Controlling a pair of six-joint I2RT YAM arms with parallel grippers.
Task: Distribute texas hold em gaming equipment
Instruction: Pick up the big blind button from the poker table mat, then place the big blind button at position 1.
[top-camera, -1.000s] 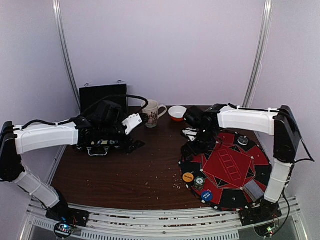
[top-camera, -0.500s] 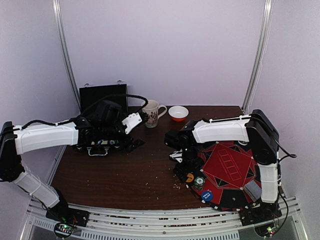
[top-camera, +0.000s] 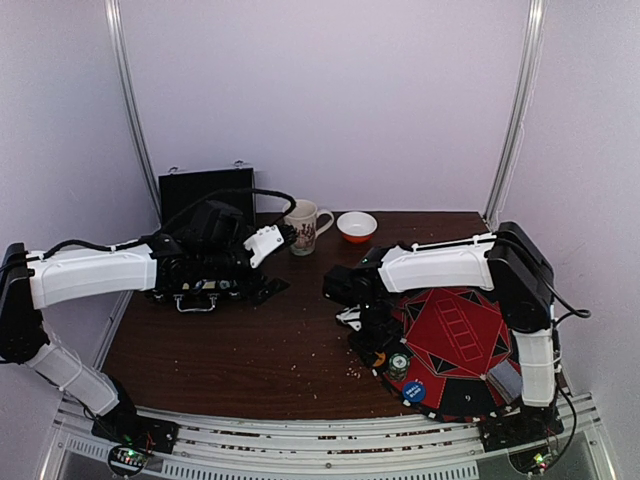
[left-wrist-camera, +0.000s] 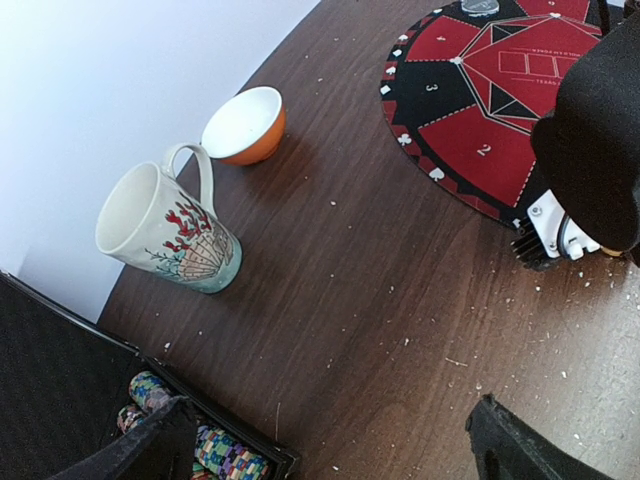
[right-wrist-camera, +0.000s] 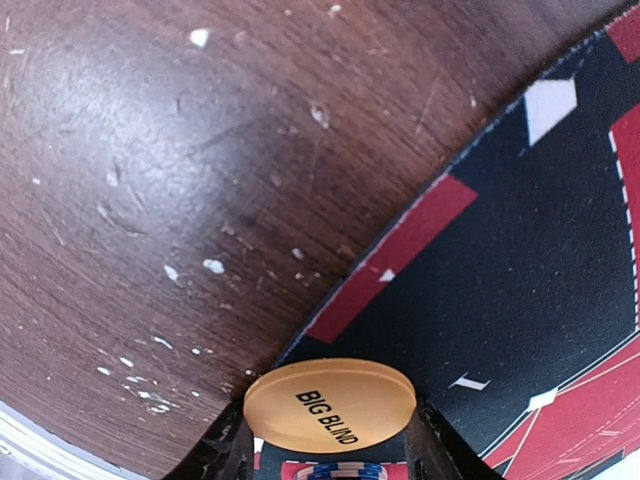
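Note:
An orange disc (right-wrist-camera: 330, 405) marked BIG BLIND sits between my right gripper's (right-wrist-camera: 330, 440) fingers, which press on both of its edges, at the left rim of the round red-and-black mat (right-wrist-camera: 520, 250). From above, the right gripper (top-camera: 375, 345) reaches down over that rim. A green-white disc (top-camera: 398, 365), a blue disc (top-camera: 414, 392) and a grey deck of cards (top-camera: 505, 380) lie along the mat's (top-camera: 460, 330) near edge. My left gripper (top-camera: 268, 288) hangs open beside the black case (top-camera: 205, 190); its fingers (left-wrist-camera: 510, 440) hold nothing, and patterned chips (left-wrist-camera: 215, 450) show in the case.
A patterned mug (top-camera: 305, 225) and an orange-and-white bowl (top-camera: 357, 226) stand at the back of the brown table (top-camera: 250, 350). The open case lid rises at the back left. Pale crumbs are scattered over the wood.
The right arm swung from the mat's far-left side toward the near-left rim, lowered over the orange disc, and its jaws narrowed onto it. The left arm has not moved.

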